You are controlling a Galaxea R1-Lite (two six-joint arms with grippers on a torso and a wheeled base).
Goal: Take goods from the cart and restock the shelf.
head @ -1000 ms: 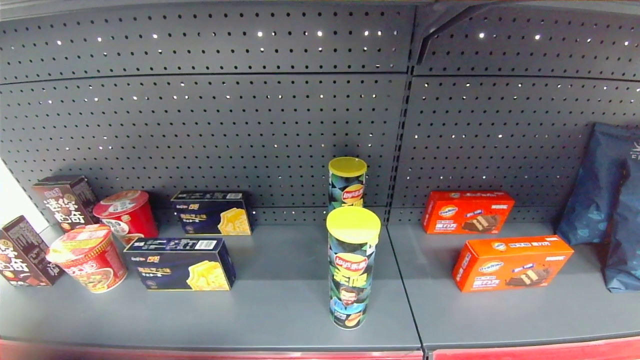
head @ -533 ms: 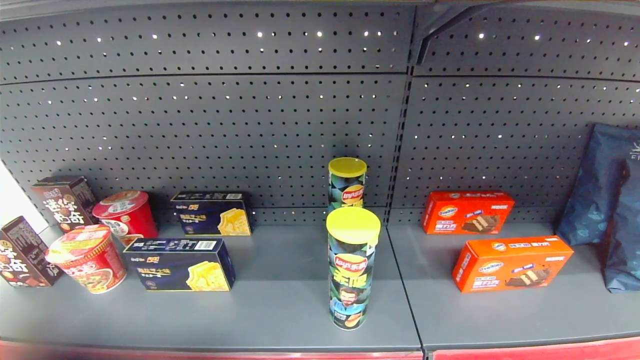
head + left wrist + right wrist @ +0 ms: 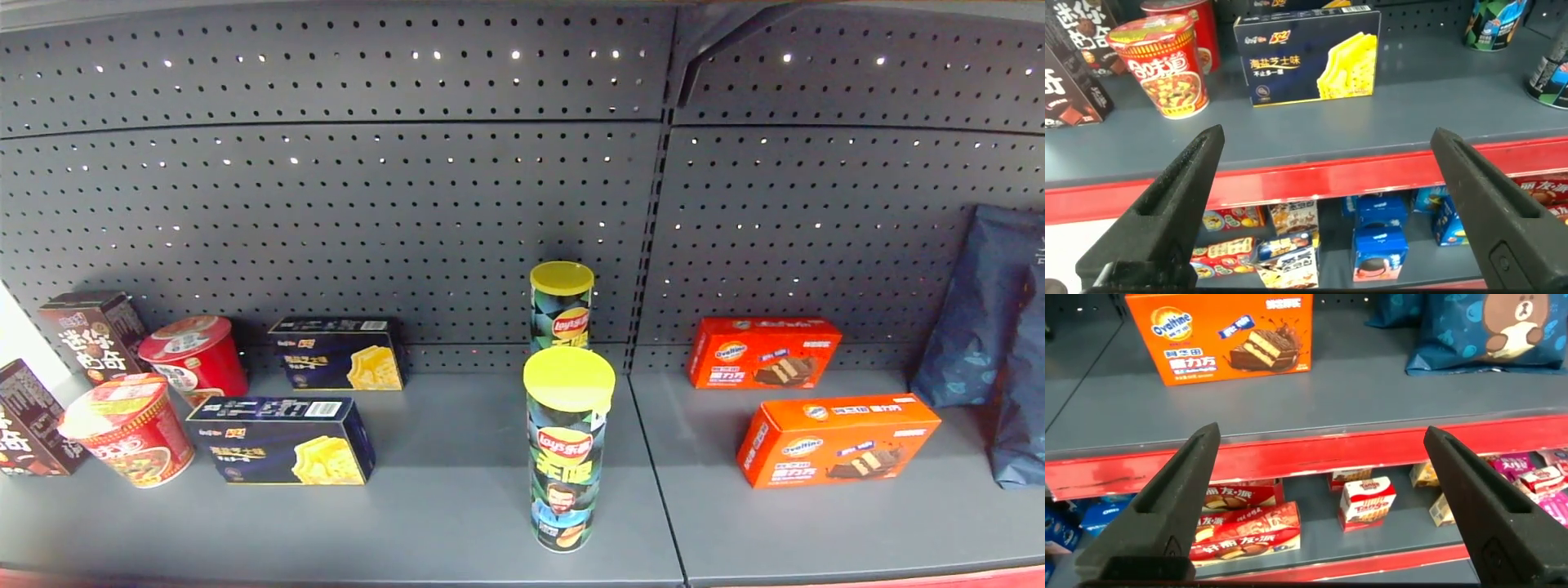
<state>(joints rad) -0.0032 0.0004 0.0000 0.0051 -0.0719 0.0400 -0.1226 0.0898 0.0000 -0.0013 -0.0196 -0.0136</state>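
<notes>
**A:** How does the left gripper stand?

**B:** The left gripper [image 3: 1324, 133] hangs just outside the shelf [image 3: 1331, 173], level with its red front edge. Its two black fingers are spread wide and nothing is between them.

**A:** What lies ahead of it?

**B:** Straight ahead on the grey deck a navy box [image 3: 1310, 57] rests on its long side, face toward the gripper. Ahead and to the robot's left stands a red noodle cup [image 3: 1159, 69], and a dark brown box [image 3: 1069, 82] stands further left again. In the head view each has a twin farther in, by the perforated panel [image 3: 326, 204].

**A:** And the middle of the deck?

**B:** To the robot's right of the left gripper two cans stand upright with their yellow lids on. The front chip can [image 3: 567, 457] is nearer the deck's edge. The rear chip can [image 3: 562, 306] is back by the panel, apart from the first.

**A:** The right gripper?

**B:** The right gripper [image 3: 1319, 431] also sits outside the red edge, with its fingers parted and holding nothing. Ahead of it and a little to the robot's left, the front orange box [image 3: 1221, 339] faces the gripper. The rear orange box [image 3: 763, 351] is farther in. Ahead and to the robot's right sit the blue bags [image 3: 1490, 331]. Below both grippers, a lower shelf [image 3: 1372, 557] holds small packs [image 3: 1380, 237].
</notes>
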